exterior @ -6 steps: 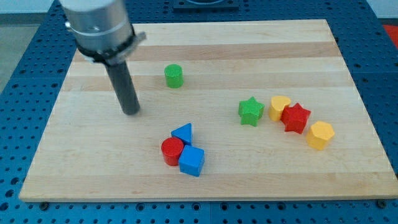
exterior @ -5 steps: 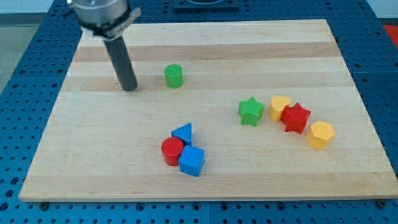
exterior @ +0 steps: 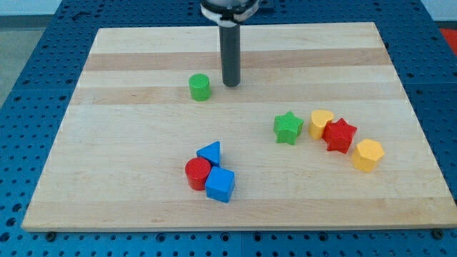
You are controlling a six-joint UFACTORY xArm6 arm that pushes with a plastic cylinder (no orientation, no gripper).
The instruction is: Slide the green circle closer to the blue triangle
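My tip has crossed from left of the green circle to just right of it and slightly farther back, not touching. No gripper on this rig: a bare rod, holding nothing. Green circle: short upright cylinder, round face up, no long axis or heading discernible; bright green, sitting left of centre toward the far side. Blue triangle lies well nearer, touching the red circle and blue cube.
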